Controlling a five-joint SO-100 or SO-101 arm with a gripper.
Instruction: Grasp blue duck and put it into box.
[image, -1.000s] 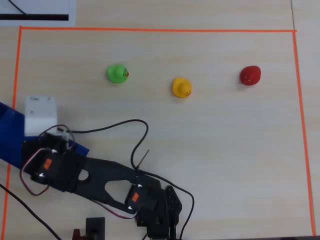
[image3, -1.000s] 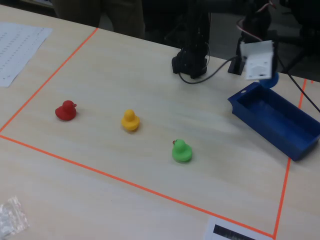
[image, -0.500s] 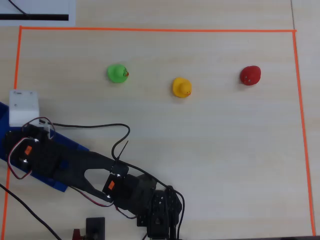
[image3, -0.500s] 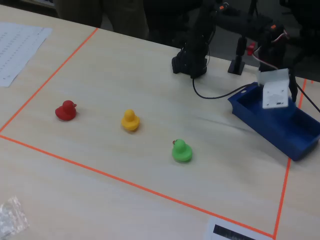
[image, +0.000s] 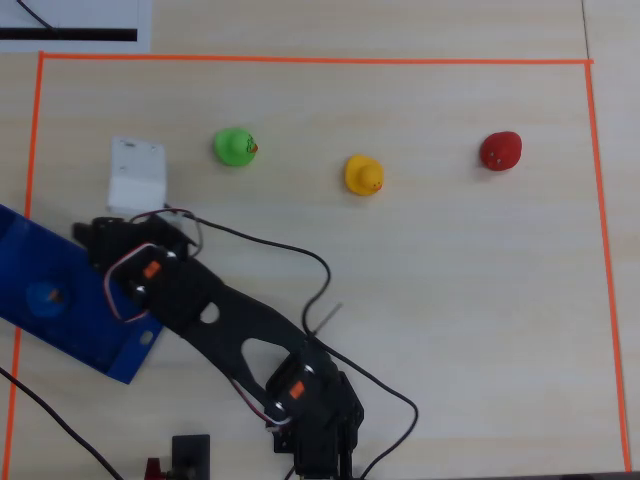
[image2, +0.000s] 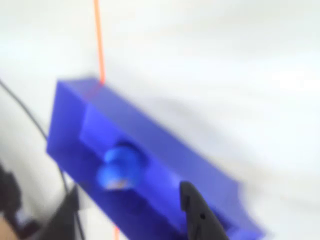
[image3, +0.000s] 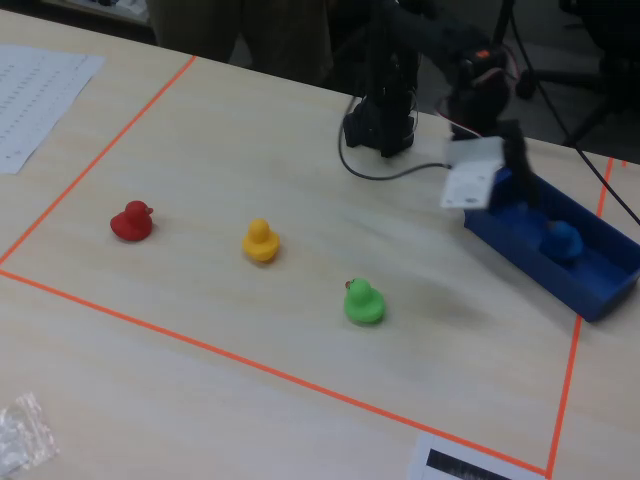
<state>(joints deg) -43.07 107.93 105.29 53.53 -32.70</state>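
The blue duck (image: 45, 297) sits inside the dark-blue box (image: 100, 345) at the left edge of the overhead view. In the wrist view the duck (image2: 120, 167) lies on the floor of the box (image2: 150, 130), below and between my spread fingers. My gripper (image: 105, 205) is open and empty, raised just beside the box's inner end. In the fixed view the gripper (image3: 497, 180) hangs above the near end of the box (image3: 590, 295), and the duck (image3: 562, 240) rests inside, apart from the gripper. Two black fingers show at the bottom of the wrist view.
A green duck (image: 235, 147), a yellow duck (image: 363, 175) and a red duck (image: 500, 151) stand in a row on the table inside the orange tape border (image: 300, 60). Black cables (image: 300, 260) trail beside the arm. A paper sheet (image3: 40, 90) lies outside the tape.
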